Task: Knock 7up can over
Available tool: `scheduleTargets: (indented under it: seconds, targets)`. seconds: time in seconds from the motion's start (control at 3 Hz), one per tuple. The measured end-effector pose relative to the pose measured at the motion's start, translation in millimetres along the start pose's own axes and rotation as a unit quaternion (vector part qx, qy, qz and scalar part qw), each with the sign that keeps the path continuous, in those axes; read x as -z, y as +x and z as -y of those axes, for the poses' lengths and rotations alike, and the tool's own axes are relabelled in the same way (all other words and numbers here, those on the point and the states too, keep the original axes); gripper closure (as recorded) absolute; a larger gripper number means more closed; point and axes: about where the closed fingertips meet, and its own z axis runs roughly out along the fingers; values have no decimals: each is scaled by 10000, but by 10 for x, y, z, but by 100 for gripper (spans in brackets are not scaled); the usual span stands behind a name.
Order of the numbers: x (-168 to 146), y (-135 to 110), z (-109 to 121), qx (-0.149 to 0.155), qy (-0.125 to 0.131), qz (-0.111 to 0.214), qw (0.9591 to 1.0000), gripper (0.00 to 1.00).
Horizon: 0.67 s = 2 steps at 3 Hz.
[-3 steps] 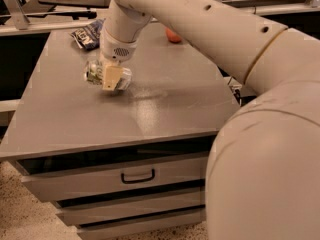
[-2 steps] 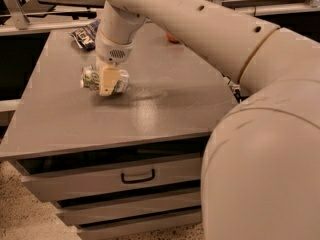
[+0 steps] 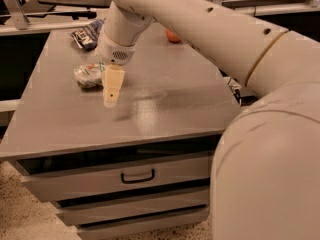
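The 7up can (image 3: 88, 75), silvery-white with green, lies on its side on the grey cabinet top (image 3: 165, 104) at the left. My gripper (image 3: 111, 86) hangs just to the can's right, its cream-coloured finger (image 3: 113, 84) pointing down beside the can. The arm reaches in from the upper right. The can's right end is partly hidden behind the gripper.
A dark blue crinkly snack bag (image 3: 86, 35) lies at the back left of the cabinet top. An orange object (image 3: 173, 36) sits at the back, partly behind the arm. Drawers with a handle (image 3: 137, 175) are below the front edge. My own body fills the right foreground.
The gripper has shifted slightly toward the front of the cabinet. The can has been released from the gripper and lies on its side at the left.
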Motion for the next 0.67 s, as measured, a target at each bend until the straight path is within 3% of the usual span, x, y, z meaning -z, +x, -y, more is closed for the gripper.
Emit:
scheduleTargets:
  seconds: [0.33, 0.67]
  targets:
    - [126, 78, -36, -334, 152, 398, 9985, 0]
    - [379, 263, -141, -932, 482, 1038, 9891, 0]
